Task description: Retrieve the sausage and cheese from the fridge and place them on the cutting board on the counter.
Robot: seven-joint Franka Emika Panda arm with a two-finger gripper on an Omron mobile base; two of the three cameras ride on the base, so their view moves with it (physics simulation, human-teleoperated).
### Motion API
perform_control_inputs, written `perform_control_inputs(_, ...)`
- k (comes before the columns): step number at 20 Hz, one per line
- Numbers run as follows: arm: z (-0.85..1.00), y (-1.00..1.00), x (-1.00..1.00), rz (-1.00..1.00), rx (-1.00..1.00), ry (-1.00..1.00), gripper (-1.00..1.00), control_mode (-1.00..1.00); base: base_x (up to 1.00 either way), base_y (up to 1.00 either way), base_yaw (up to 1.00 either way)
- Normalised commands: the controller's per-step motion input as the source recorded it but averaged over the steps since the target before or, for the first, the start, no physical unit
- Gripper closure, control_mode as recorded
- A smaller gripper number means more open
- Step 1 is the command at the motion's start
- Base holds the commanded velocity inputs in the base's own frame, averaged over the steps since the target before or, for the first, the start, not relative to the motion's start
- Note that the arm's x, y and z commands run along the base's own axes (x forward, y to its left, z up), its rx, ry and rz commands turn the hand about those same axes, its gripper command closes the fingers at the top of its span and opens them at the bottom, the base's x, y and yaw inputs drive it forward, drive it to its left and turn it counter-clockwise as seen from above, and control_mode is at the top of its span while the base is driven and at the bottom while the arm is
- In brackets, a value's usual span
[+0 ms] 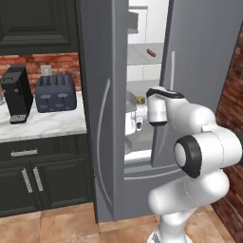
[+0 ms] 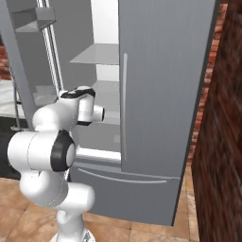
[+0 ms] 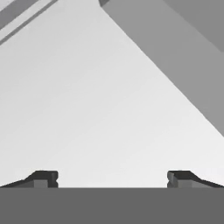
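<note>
The fridge (image 1: 102,109) stands with its left door swung open, its white inside and grey shelves showing. The sausage (image 1: 151,51), a small reddish-brown cylinder, lies on an upper shelf. A small yellowish chunk, apparently the cheese (image 1: 140,100), sits on a lower shelf just behind my hand. My gripper (image 3: 111,178) is open and reaches into the fridge at that lower level, well below the sausage. Its fingertips (image 3: 43,178) stand wide apart with nothing between them, facing a white inner wall. The cutting board is out of view.
The white marble counter (image 1: 42,126) to the fridge's left carries a black coffee machine (image 1: 17,94) and a dark toaster (image 1: 56,92). The fridge's shut right door (image 2: 160,85) stands beside my arm. A brick wall (image 2: 222,142) closes the right side.
</note>
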Motion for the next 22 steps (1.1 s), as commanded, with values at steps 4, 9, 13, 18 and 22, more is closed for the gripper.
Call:
perform_control_inputs(4,0.00,0.53,0.00,0.04,0.05,0.02,-1.00,-1.00,0.00,0.00,0.00)
perform_control_inputs(9,-0.01,0.51,0.00,0.03,0.03,0.03,-1.00,-1.00,0.00,0.00,0.00)
perform_control_inputs(13,-0.05,0.59,0.00,0.02,0.00,0.04,-1.00,-1.00,0.00,0.00,0.00)
perform_control_inputs(18,-0.01,0.35,0.00,0.02,0.00,0.02,-1.00,-1.00,0.00,0.00,0.00)
perform_control_inputs(22,0.00,0.05,0.02,0.00,0.00,0.01,-1.00,-1.00,0.00,0.00,0.00)
